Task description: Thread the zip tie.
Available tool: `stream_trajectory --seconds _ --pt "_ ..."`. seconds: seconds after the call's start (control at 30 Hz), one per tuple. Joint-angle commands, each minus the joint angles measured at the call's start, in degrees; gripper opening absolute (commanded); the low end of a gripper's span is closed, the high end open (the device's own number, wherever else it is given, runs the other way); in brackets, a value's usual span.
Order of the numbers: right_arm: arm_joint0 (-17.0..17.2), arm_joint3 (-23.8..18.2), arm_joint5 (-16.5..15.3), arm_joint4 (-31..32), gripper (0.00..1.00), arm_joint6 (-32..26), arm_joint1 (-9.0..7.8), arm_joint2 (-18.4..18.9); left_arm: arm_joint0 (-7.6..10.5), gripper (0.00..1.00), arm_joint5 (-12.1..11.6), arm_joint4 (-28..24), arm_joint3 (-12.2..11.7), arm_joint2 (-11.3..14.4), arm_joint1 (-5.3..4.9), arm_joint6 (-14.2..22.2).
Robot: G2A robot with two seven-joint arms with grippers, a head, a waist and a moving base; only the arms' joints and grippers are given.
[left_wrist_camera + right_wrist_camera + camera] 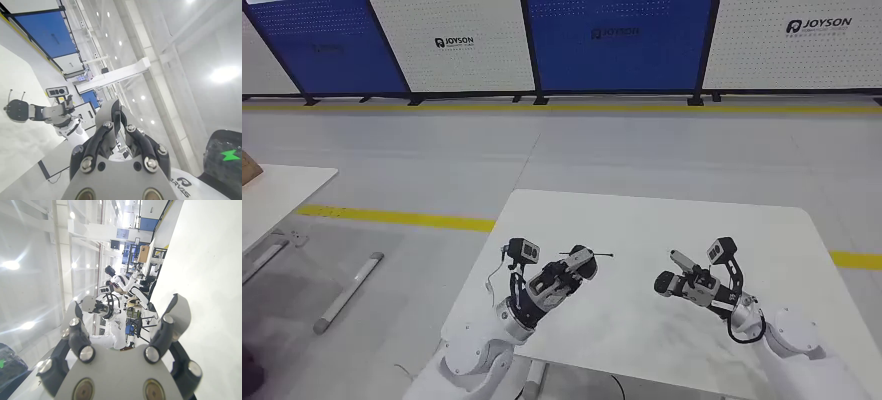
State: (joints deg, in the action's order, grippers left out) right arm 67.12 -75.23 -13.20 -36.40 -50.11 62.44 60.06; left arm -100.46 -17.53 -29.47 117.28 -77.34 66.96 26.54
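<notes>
- Clenching the left gripper (580,263) on the zip tie (599,254), fingers (103,113) pressed together with only a thin dark strip between them.
- Holding that zip tie over the near left part of the white table (662,215), roughly level, a short black end poking out on one side of the fingertips and a longer end on the other, aimed toward the right arm.
- Carrying the right gripper (673,272) released and grasping nothing, fingers (179,308) spread wide apart, over the near right part of the table.
- Facing the two grippers toward each other, near yet not touching, with a gap of tabletop between the zip tie's longer end and the right fingertips.
- Looking past the table's far edge to a grey floor (442,150) crossed by a yellow line (392,215).
- Passing a second white table (282,195) off to the left side, well apart from the first.
- Ending at a row of blue and white panels (617,45) standing along the back.
</notes>
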Motion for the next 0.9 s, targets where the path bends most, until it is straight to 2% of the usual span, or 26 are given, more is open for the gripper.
stream_trajectory --seconds 0.0,0.03,0.23,0.3,0.4,0.53,0.83,0.87 --pt "0.00 0.00 0.00 0.00 1.00 0.00 0.00 0.00 0.29 0.00 1.35 0.98 -0.62 0.21 -0.03 -0.50" --pt "0.00 0.00 0.00 0.00 1.00 0.00 0.00 0.00 0.70 0.00 1.85 1.67 -1.15 0.64 0.01 -1.10" --pt "0.00 0.00 0.00 0.00 1.00 0.00 0.00 0.00 5.99 0.00 9.72 11.70 -8.35 4.63 0.26 -5.51" --pt "0.00 0.00 0.00 0.00 1.00 0.00 0.00 0.00 7.50 0.00 10.52 13.26 -10.92 6.49 0.61 -8.39" --pt "0.00 0.00 0.00 0.00 1.00 0.00 0.00 0.00 10.12 0.00 11.27 14.90 -14.59 8.85 1.04 -10.22" --pt "0.00 0.00 0.00 0.00 1.00 0.00 0.00 0.00 11.91 0.00 11.16 13.59 -17.60 10.80 1.46 -10.34" --pt "0.00 0.00 0.00 0.00 1.00 0.00 0.00 0.00 12.12 0.00 11.10 12.51 -17.94 11.00 1.54 -10.31" --pt "-0.20 -0.60 0.46 3.24 1.00 1.12 -0.13 -0.05 12.12 0.00 11.10 12.51 -17.94 11.00 1.54 -10.31"
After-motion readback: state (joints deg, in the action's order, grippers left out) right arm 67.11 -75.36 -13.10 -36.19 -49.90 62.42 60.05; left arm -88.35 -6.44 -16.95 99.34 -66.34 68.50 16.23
